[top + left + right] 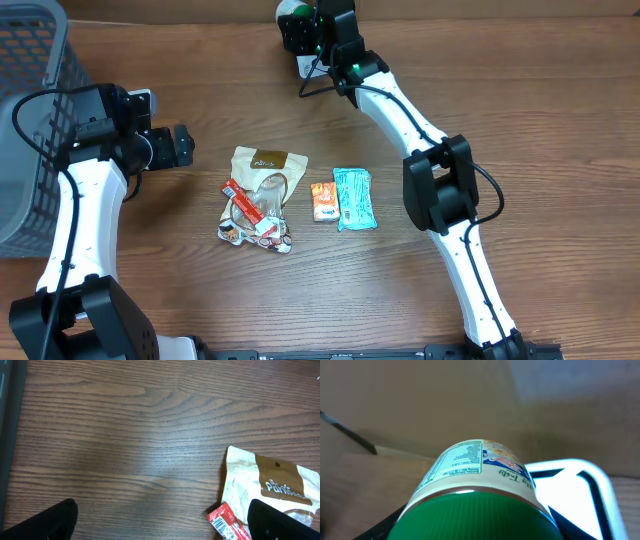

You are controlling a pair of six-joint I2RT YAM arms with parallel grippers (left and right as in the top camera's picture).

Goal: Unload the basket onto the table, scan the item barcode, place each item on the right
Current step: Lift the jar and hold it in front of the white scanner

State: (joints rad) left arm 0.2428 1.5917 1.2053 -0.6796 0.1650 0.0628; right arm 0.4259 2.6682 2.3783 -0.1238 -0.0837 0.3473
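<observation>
Green-lidded jar [470, 467] clamped in right gripper [300, 35]

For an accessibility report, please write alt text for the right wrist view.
A round container with a green plastic lid and a white printed label fills the lower centre, gripped by the right gripper. Behind it, to the right, glows a white panel with a black frame; the background is plain brown.

Soft, even overhead light on the surface [520, 90], faint shadows. Right wrist view: the green-lidded jar [470, 495] is sharp near; white panel [567, 491] glares.
</observation>
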